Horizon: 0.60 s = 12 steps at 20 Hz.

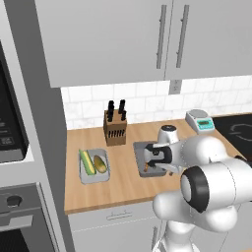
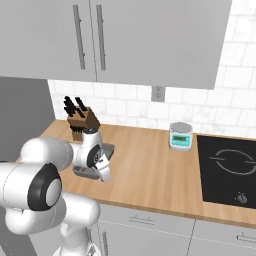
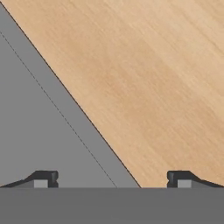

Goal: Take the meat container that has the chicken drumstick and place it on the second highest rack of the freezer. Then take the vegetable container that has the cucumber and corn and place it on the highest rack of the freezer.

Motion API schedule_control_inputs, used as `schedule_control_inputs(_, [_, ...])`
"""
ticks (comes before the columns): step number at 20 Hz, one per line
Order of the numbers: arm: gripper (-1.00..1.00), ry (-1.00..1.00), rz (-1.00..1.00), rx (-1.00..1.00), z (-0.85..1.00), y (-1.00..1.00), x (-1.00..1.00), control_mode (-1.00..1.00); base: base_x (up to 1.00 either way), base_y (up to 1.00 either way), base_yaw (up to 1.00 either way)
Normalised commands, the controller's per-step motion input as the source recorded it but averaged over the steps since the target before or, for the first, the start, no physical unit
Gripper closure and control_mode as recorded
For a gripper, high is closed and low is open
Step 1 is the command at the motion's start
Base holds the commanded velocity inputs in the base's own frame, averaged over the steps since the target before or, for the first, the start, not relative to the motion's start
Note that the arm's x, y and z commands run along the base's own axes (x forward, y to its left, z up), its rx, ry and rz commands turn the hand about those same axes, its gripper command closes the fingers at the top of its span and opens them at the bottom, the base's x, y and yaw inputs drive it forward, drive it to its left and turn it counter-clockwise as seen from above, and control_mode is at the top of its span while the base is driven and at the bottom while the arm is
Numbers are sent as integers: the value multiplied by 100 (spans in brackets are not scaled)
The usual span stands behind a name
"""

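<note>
**Spread gripper lowered over the meat container**

The gripper (image 3: 112, 179) is held with its jaws spread wide, nothing between them, straddling the rim of the grey meat container (image 1: 140, 150) on the wooden counter (image 1: 123, 182). Its contents are partly hidden by the arm. The vegetable container (image 1: 83, 176), with cucumber (image 1: 87, 162) and corn (image 1: 100, 164), lies to its left, in front of the knife block (image 1: 115, 129).

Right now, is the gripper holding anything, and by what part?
Nothing held. The gripper is open, its fingertips straddling the rim of the grey tray on the counter.
</note>
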Motion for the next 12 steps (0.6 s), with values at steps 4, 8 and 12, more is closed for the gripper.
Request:
schedule_control_inputs(4, [-100,0,0,0,0,0,-2,-100,0,0,0])
schedule_control_inputs(8, [-100,2,-3,0,0,1,-5,-100,0,0,0])
schedule_control_inputs(12, [-100,6,-6,0,0,12,-9,-100,0,0,0])
